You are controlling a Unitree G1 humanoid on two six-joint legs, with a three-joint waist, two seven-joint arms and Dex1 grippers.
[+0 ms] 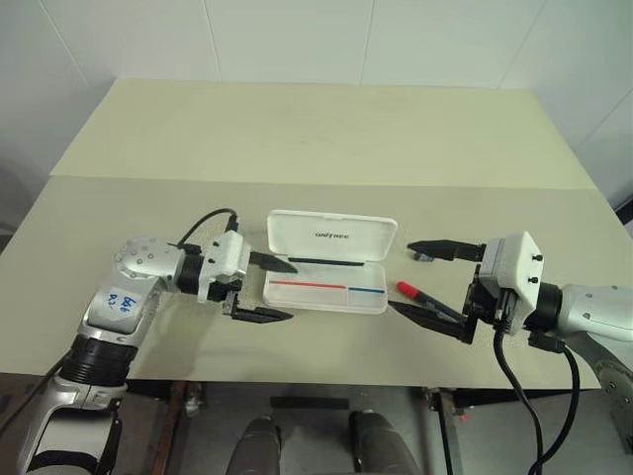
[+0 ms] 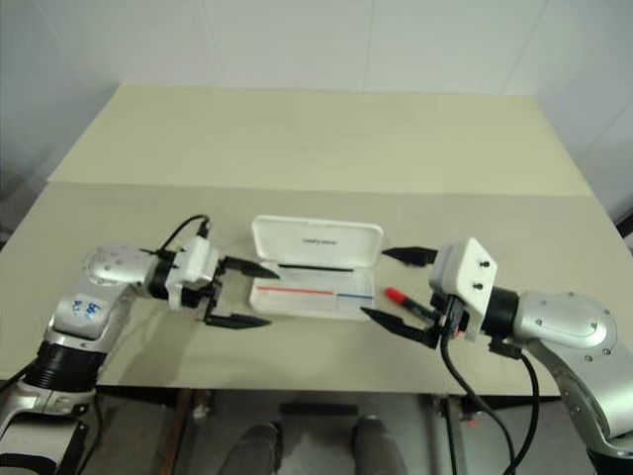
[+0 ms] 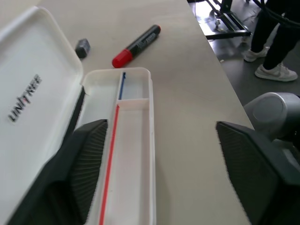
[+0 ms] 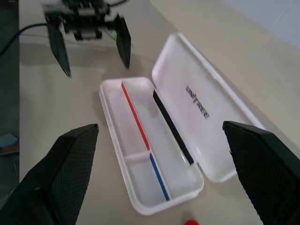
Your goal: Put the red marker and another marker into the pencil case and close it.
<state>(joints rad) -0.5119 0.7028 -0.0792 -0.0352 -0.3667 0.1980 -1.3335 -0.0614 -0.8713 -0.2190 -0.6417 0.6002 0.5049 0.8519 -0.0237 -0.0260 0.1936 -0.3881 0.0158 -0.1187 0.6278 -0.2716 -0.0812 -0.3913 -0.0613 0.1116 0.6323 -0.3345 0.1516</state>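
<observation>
The pencil case (image 1: 326, 307) lies open at the middle of the table, its lid (image 1: 331, 236) folded back and its tray showing a red and blue stripe. The red marker (image 1: 413, 293) lies on the table just right of the case, red cap toward it. My left gripper (image 1: 292, 291) is open at the case's left end, its fingers level above the table and holding nothing. My right gripper (image 1: 401, 275) is open at the right end, its fingers straddling the red marker from above without touching it. Another marker is mostly hidden behind my left gripper.
A small grey bit (image 1: 424, 257) lies on the table by the case's right end, under my right gripper's far finger. The table's front edge (image 1: 297, 378) runs close below both arms. In the left wrist view a person's legs and shoes (image 3: 274, 70) stand beyond the table's end.
</observation>
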